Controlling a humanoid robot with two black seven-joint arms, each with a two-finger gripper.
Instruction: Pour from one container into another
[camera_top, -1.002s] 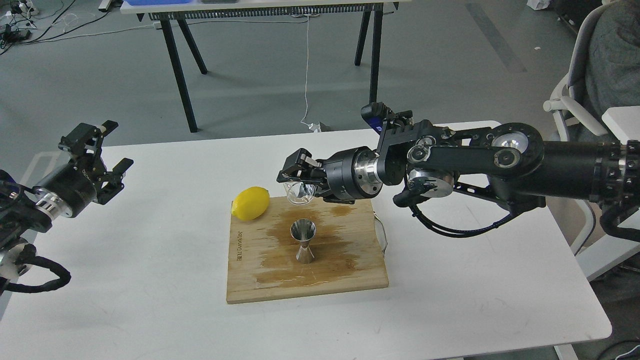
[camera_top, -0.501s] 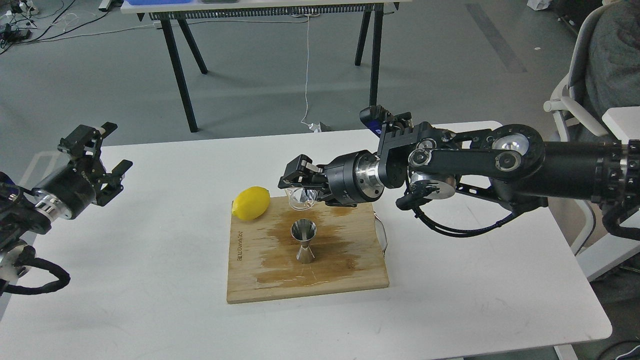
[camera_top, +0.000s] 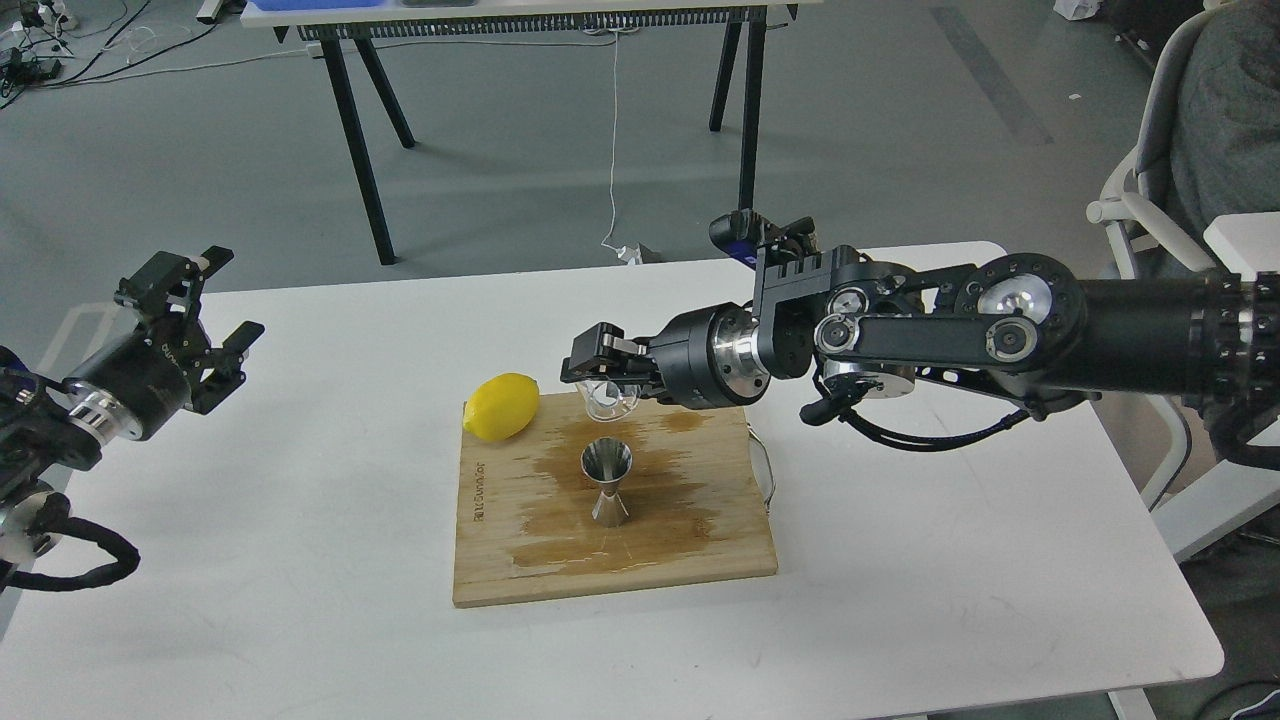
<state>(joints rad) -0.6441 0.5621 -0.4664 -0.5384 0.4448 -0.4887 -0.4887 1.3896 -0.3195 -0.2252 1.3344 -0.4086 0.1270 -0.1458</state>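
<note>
One glass cup (camera_top: 606, 398) in R tool (camera_top: 598, 372)

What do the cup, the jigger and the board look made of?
Cup: clear glass or perhaps plastic; the board shows through it.
Jigger: polished steel, judging by its mirror-like grey sheen.
Board: light wood, likely bamboo, matte with visible grain and darker wet-looking stains.

lighting is bright, even and diffuse from overhead; shadows under the right arm (camera_top: 950, 330) on the white table (camera_top: 300, 560) are faint and soft. focus is sharp throughout. the steel jigger (camera_top: 606, 482) shows small specular highlights.
</note>
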